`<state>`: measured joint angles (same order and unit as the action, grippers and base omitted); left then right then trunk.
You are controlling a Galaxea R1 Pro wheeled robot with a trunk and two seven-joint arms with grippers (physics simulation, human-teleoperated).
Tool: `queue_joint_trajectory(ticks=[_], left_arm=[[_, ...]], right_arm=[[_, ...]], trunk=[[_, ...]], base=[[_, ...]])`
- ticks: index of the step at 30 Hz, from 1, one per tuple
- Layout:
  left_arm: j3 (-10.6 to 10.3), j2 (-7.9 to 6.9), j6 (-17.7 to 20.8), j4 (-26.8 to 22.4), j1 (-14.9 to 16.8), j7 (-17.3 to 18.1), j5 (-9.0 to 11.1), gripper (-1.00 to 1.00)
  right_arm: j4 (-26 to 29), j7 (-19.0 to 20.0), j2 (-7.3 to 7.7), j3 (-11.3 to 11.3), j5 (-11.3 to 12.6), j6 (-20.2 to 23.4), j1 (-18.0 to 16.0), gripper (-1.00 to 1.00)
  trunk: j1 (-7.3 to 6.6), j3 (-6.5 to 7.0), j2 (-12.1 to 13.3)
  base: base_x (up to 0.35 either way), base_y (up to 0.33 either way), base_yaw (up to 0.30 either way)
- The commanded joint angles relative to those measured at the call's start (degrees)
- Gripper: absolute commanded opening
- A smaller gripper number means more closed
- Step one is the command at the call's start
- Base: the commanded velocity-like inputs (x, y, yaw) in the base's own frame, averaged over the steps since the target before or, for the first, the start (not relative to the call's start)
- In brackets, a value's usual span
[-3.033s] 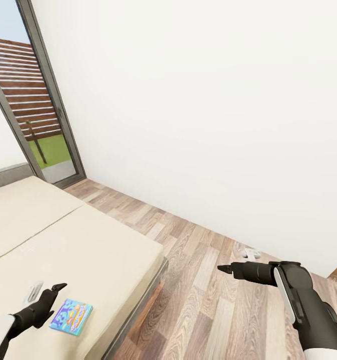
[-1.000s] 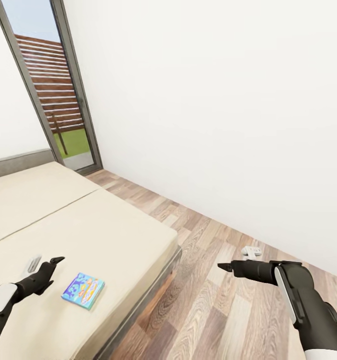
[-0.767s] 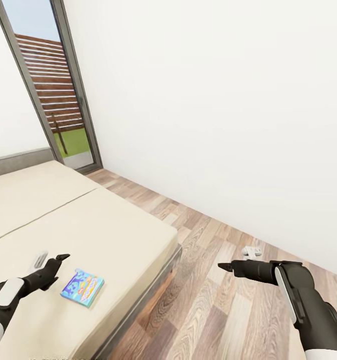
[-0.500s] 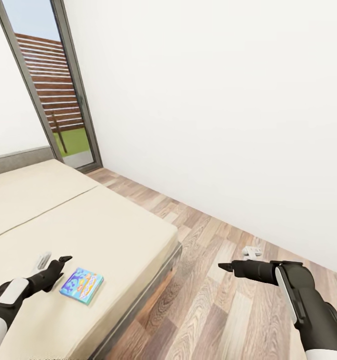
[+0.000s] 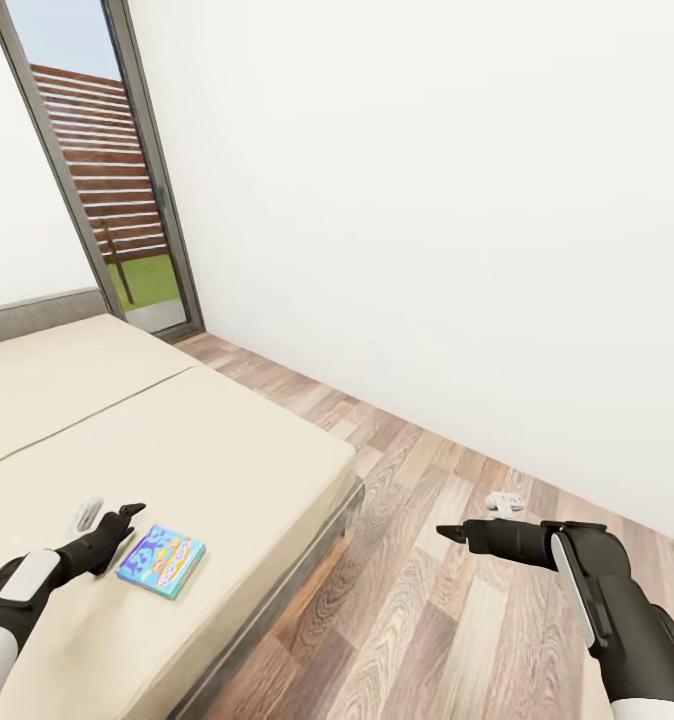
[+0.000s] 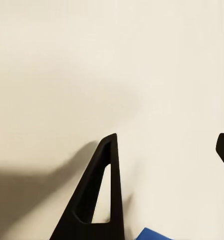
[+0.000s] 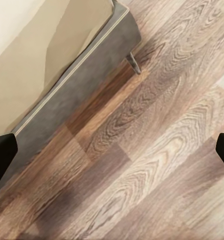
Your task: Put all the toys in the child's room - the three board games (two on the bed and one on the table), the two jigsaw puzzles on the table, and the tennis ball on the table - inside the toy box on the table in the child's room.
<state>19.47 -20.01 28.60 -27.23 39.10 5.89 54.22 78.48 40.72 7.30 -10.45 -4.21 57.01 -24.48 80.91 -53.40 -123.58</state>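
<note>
Cardboard, by the look of it: the light blue board game (image 5: 161, 560) lying flat on the bed (image 5: 227, 450) near its foot-end corner should be light and stiff, but thin, and it sits on a soft cover, so you will likely find little edge to bite on; take it across a short side, or slide it toward the mattress edge first; a slick printed face may slip under a shallow pinch. Your left gripper (image 5: 119, 521) hovers just beside the box on its left side, fingers spread apart, nothing between them; the left wrist view confirms the gap, with one dark finger (image 6: 99, 195) over the cream cover and a blue corner of the game (image 6: 152, 234) just showing, detail the head view cannot give you. Your right gripper (image 5: 453, 535) hangs out over the wood floor (image 5: 427, 600), well apart from the bed; its wrist view shows both fingertips wide at the frame edges, so open and empty, plus the bed's grey side and a metal leg (image 7: 133, 63).
</note>
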Motion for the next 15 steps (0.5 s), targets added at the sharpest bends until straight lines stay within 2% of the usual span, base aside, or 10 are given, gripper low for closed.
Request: queue_joint_trajectory(ticks=[1,15], left_arm=[[0.27,0.03,-0.12,1.69,-0.08,-0.14,-1.33,1.0],[0.41,0.1,-2.64,1.63,-1.54,0.68,-0.86,1.0]], right_arm=[[0.05,0.48,-0.01,-0.07,-0.45,0.21,-0.04,1.0],[0.09,0.5,-0.01,-0.37,-0.37,0.14,-0.04,1.0]], trunk=[[0.01,-0.06,-0.01],[0.01,-0.06,-0.01]], base=[[0.0,0.0,0.0],[0.0,0.0,-0.005]])
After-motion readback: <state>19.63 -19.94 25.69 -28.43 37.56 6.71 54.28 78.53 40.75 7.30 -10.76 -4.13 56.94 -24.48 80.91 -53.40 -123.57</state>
